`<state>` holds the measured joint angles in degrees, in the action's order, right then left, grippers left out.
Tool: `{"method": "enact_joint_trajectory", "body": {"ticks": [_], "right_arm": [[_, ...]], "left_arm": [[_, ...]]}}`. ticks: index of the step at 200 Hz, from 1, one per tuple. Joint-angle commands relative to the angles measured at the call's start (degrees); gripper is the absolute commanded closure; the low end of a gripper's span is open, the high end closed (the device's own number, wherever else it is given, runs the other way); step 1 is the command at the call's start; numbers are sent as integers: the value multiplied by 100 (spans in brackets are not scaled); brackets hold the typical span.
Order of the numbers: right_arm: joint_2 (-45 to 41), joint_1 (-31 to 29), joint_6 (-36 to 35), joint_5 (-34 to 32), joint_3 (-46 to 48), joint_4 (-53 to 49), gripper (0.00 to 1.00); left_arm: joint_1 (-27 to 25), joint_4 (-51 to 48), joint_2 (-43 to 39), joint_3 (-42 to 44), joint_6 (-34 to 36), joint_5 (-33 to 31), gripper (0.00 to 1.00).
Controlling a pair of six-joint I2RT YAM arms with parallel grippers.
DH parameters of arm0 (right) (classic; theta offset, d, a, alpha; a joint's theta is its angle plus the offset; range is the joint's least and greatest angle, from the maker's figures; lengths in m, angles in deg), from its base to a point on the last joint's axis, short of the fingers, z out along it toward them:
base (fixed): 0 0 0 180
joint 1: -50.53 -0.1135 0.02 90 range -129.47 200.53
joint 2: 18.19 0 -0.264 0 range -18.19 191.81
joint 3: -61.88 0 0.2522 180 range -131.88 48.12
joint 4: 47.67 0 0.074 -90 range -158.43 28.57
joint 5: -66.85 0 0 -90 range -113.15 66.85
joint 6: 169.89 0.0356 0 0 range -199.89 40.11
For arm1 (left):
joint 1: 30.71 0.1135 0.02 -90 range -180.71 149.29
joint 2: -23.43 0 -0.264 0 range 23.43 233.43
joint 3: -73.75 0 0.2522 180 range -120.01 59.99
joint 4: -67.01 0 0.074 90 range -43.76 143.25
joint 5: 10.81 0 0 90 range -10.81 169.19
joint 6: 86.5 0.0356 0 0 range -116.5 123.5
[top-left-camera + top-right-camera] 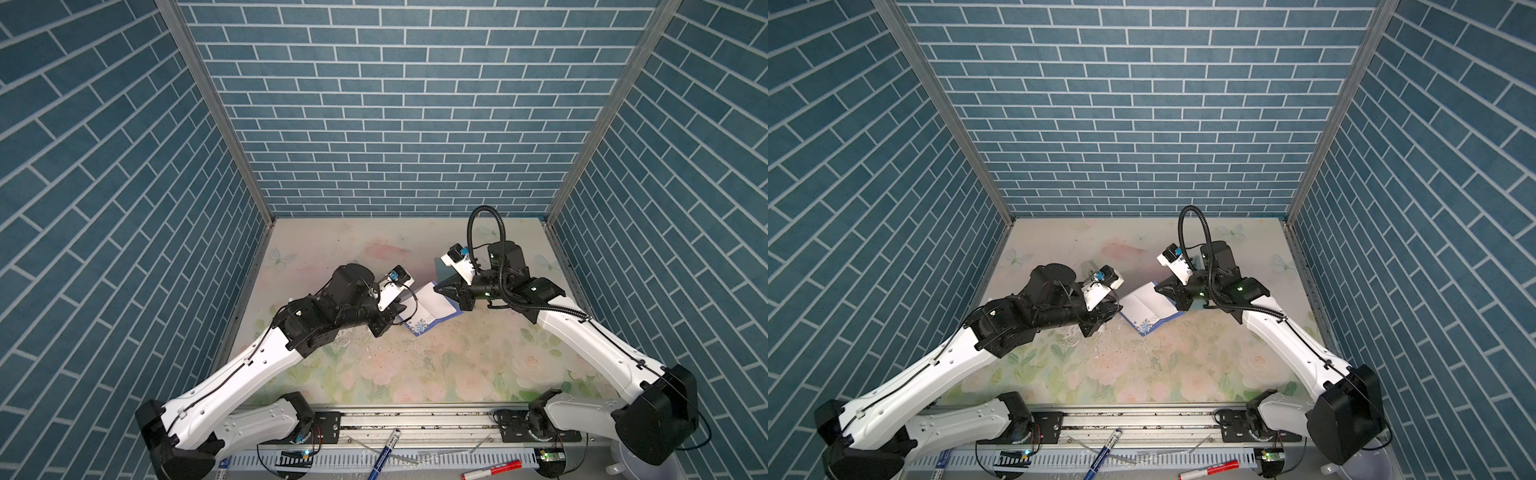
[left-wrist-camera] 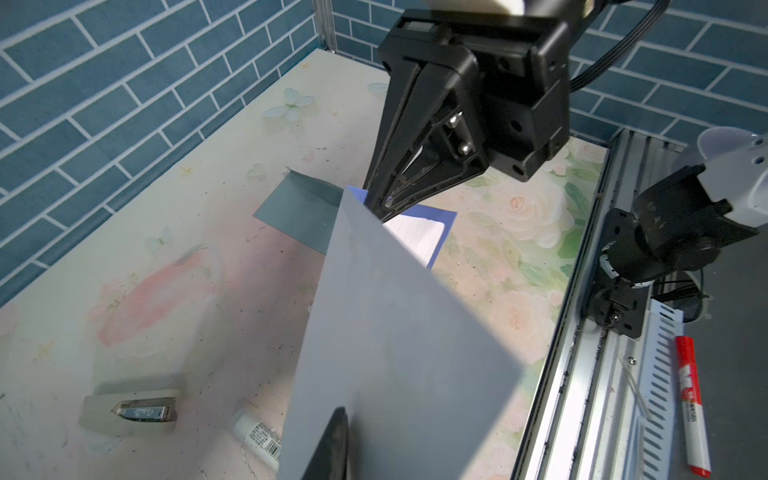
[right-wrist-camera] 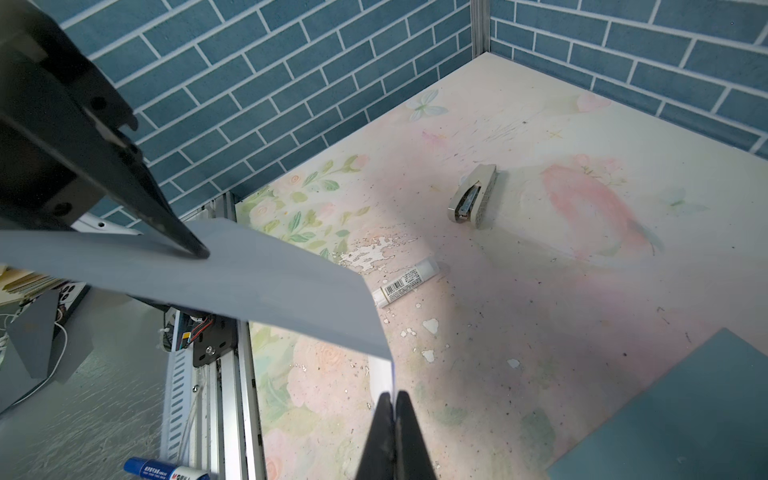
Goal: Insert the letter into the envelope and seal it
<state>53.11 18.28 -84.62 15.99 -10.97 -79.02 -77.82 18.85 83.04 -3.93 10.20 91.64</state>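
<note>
The letter [image 1: 428,309], white with a blue border and a flower print at its near corner, hangs above the table between both grippers. Its shaded back [image 2: 395,332] fills the lower middle of the left wrist view. My right gripper [image 3: 392,395] is shut on the letter's far edge; its tip [image 2: 376,208] bites that edge. My left gripper [image 1: 392,320] is at the opposite edge. One of its fingers [image 2: 334,449] lies against the sheet, which hides the other finger. The teal envelope [image 2: 299,212] lies flat on the table behind the letter, beside the right gripper [image 1: 438,289].
A cream stapler [image 3: 473,199] and a white glue stick [image 3: 405,282] lie on the floral tabletop on the left arm's side. A blue marker [image 1: 384,453] and a red marker [image 1: 492,469] rest beyond the metal front rail [image 1: 415,415]. Brick-patterned walls enclose three sides.
</note>
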Motion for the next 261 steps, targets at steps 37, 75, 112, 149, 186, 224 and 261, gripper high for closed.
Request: {"method": "enact_joint_trajectory", "body": {"ticks": [37,75,112,149,186,224,261], "right_arm": [[-160,-27,-351,-569,22,-63,100],[-542,-27,-819,-414,510,419,100],[-962,-27,-1254,-160,834,735,100],[-1110,-31,-1368,91,917,844,100],[-1116,-45,-1286,327,891,866,100],[-1116,-127,-1161,567,822,912,100],[-1105,-260,-1069,674,776,932,100]], "left_arm": [[27,345,-808,-24,51,267,57],[27,299,-952,-173,229,195,45],[35,445,-537,-128,331,149,41],[36,788,-77,-73,499,267,35],[36,1161,106,126,704,414,22],[35,1654,146,442,922,547,9],[39,2057,193,686,1085,566,4]]}}
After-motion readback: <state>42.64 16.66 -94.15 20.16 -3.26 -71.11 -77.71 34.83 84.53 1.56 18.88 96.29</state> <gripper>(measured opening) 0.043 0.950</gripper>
